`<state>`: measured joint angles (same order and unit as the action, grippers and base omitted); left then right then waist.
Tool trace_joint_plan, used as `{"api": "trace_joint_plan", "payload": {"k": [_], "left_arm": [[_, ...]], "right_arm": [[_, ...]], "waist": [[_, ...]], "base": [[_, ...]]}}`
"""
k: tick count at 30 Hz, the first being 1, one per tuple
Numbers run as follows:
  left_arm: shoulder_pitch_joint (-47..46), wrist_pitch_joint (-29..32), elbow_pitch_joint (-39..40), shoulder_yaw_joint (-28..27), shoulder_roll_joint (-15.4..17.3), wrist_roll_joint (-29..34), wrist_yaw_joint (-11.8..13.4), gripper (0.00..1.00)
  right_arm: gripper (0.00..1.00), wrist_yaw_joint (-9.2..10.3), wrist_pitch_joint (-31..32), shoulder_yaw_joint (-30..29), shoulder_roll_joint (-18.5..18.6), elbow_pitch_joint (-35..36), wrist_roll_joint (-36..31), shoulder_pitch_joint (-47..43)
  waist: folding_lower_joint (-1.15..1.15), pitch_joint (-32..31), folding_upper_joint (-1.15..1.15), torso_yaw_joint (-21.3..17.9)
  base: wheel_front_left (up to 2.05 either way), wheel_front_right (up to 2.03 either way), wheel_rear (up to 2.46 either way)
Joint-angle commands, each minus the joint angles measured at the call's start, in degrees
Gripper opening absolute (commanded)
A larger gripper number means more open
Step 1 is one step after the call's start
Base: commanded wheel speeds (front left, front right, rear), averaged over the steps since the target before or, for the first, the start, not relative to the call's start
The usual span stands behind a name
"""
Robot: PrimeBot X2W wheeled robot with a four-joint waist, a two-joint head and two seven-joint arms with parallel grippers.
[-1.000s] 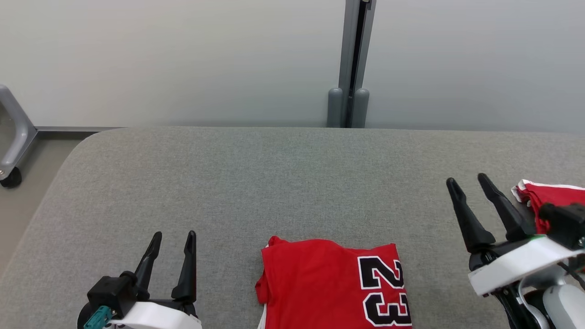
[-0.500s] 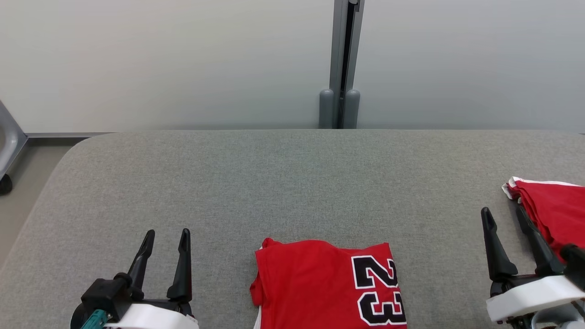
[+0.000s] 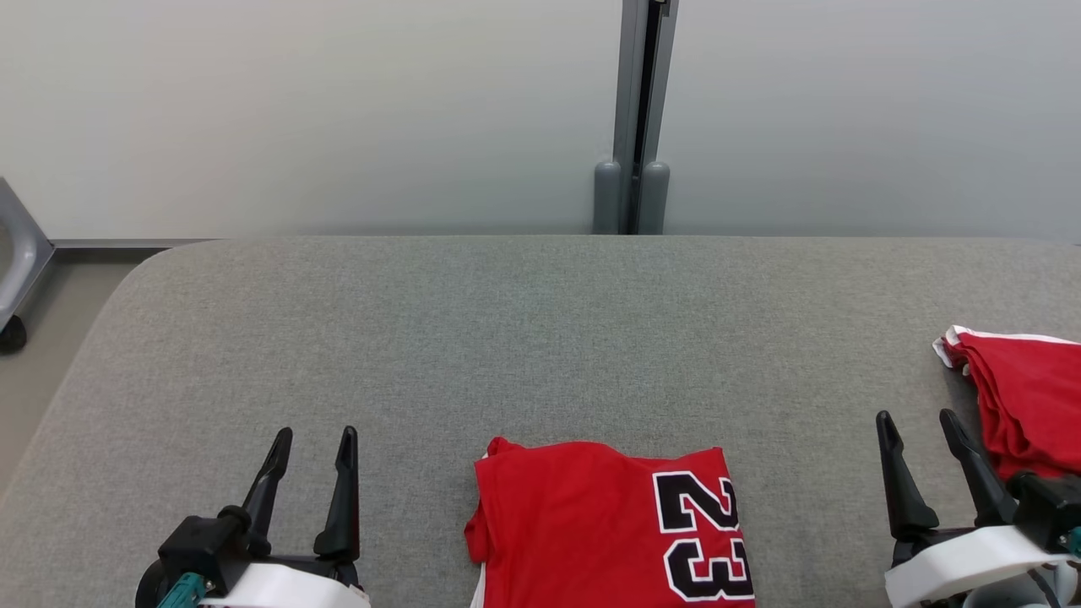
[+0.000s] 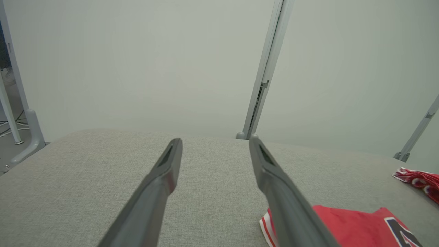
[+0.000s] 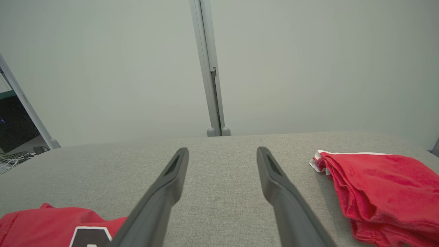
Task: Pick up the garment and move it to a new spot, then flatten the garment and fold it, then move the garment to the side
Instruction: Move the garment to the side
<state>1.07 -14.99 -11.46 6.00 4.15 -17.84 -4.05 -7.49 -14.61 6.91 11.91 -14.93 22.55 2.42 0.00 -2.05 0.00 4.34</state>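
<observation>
The garment, a red jersey with a black and white "23", lies folded flat at the near middle of the grey padded table; its lower part runs out of the head view. My left gripper hovers open to its left, with nothing between the fingers. In the left wrist view the left gripper points across the table and the jersey sits at lower right. My right gripper stands open and empty to the jersey's right. In the right wrist view the right gripper has the jersey at lower left.
A second red folded cloth with white trim lies at the table's right edge, just right of my right gripper, and shows in the right wrist view. A pale wall with a grey post backs the table. A grey wheeled frame stands far left.
My right gripper has drawn back toward the lower right, off the red cloth at the table's edge, and stays open. The head view shifted slightly. The left gripper and jersey hold still.
</observation>
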Motion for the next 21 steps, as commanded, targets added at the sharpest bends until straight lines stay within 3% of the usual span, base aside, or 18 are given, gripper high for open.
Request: {"api": "trace_joint_plan", "payload": {"k": [1,9,21], "left_arm": [[-0.34,-0.23,-0.07,-0.30,0.04,0.28,-0.32,1.00],[-0.39,-0.23,-0.55,0.13,-0.21,0.58,-0.40,1.00],[-1.57,-0.24,-1.52,0.94,-0.13,0.63,-0.83,1.00]], "right_arm": [[1.00,-0.01,-0.36,0.32,0.28,-0.19,0.14,0.60],[1.00,-0.01,1.98,7.60,1.67,-0.88,5.64,1.29],[1.00,-0.01,15.57,18.97,0.85,-9.71,12.97,5.29]], "waist": [[0.00,-0.01,0.00,0.08],[0.00,-0.07,0.00,0.67],[0.00,0.61,0.00,3.77]], "base": [[0.00,0.00,0.00],[0.00,0.00,0.00],[0.00,0.00,0.00]]}}
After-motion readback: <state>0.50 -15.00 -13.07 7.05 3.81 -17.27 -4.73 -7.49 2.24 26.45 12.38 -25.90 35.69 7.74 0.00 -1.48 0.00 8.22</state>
